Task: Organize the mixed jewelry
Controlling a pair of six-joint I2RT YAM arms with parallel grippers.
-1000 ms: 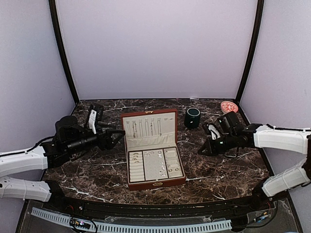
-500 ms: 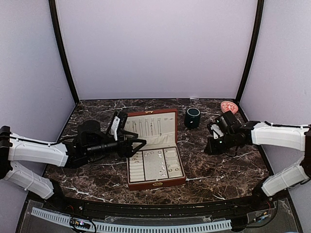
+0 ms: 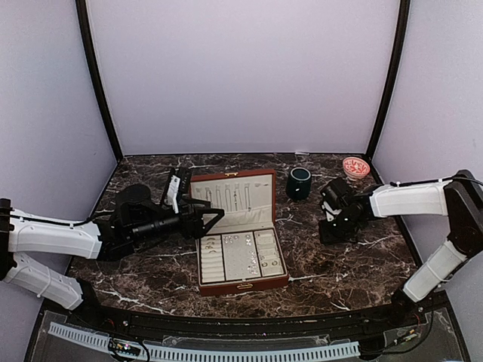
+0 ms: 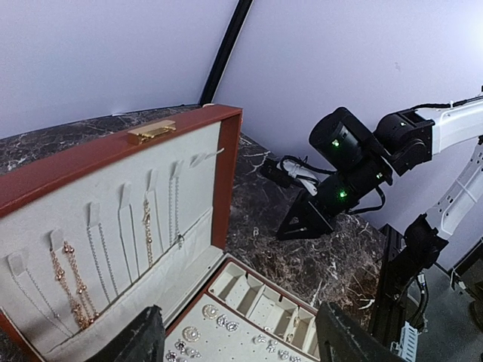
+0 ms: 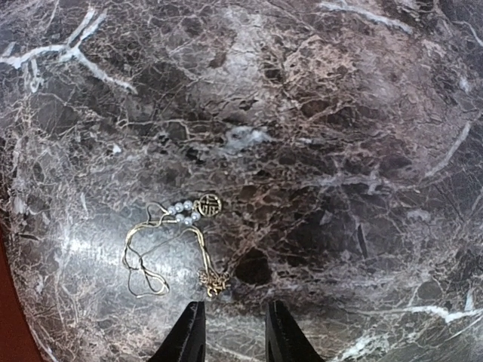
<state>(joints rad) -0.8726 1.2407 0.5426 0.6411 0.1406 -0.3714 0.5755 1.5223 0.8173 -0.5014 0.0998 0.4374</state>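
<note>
The reddish-brown jewelry box (image 3: 240, 285) stands open at mid-table with its lid upright. In the left wrist view, thin chains (image 4: 147, 230) hang in the cream lid, and small silvery earrings (image 4: 219, 317) lie in the tray beside small compartments (image 4: 264, 298). My left gripper (image 3: 210, 220) hovers open and empty over the box's left side; it also shows in the left wrist view (image 4: 241, 343). My right gripper (image 3: 332, 231) points down at the marble right of the box. In the right wrist view it (image 5: 232, 335) is slightly open and empty, just in front of a thin gold necklace with pearls and a round charm (image 5: 181, 237).
A dark green mug (image 3: 299, 182) stands behind the box to its right. A small pink patterned bowl (image 3: 355, 166) sits at the back right corner. Black frame posts and lilac walls close in the table. The right arm (image 4: 355, 162) shows in the left wrist view.
My left arm swung right from the table's left side to the box's left edge. My right gripper came lower and tipped down toward the marble.
</note>
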